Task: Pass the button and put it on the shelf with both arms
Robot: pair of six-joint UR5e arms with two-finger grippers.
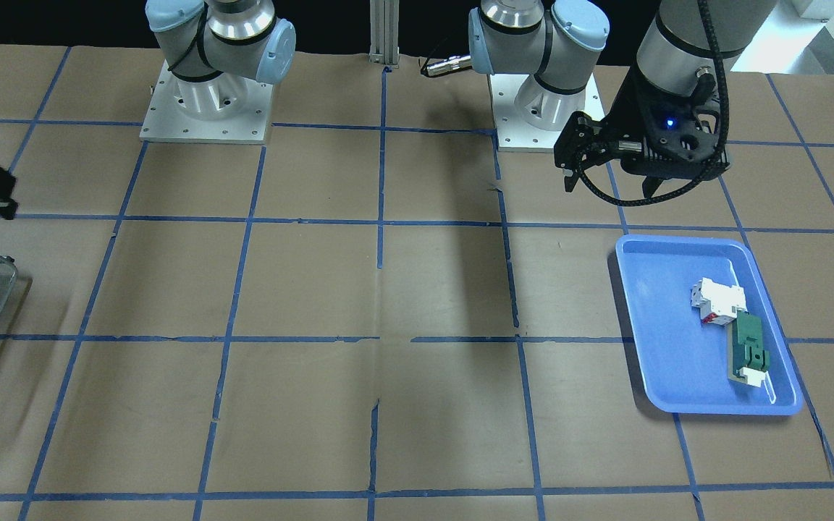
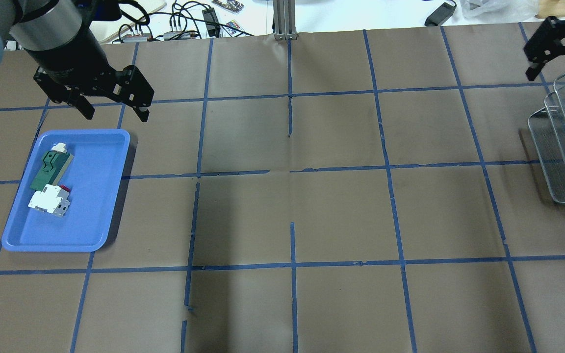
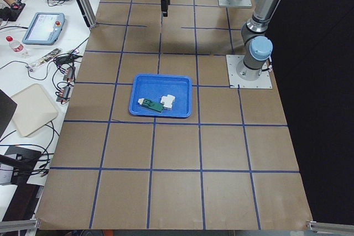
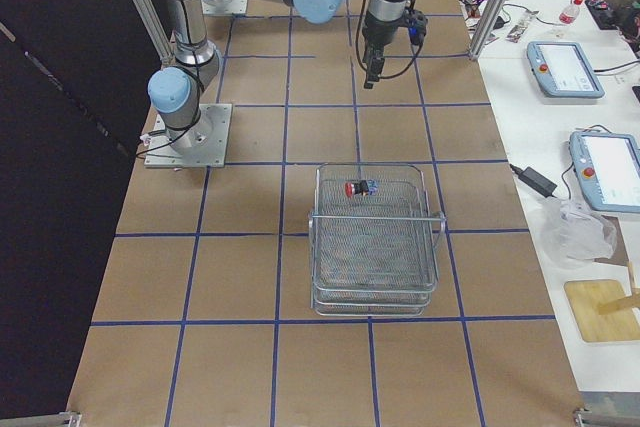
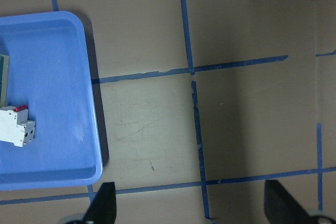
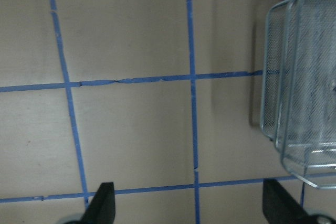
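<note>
The button (image 4: 358,188), with red cap and blue-and-yellow rear, lies on its side on the top tier of the grey wire-mesh shelf (image 4: 375,247). The button shows only in the exterior right view. The shelf also shows at the right edge of the overhead view (image 2: 562,147) and in the right wrist view (image 6: 302,93). My right gripper (image 2: 562,71) is open and empty, hovering beyond the shelf; its fingers (image 6: 101,203) stand wide apart over bare table. My left gripper (image 2: 115,115) is open and empty, above the table just beyond the blue tray's far edge.
A blue plastic tray (image 2: 91,206) at the table's left holds a white-and-red block (image 2: 47,201) and a green flat part (image 2: 49,166). The arm bases (image 1: 203,108) stand at the robot's edge of the table. Blue tape lines grid the brown table.
</note>
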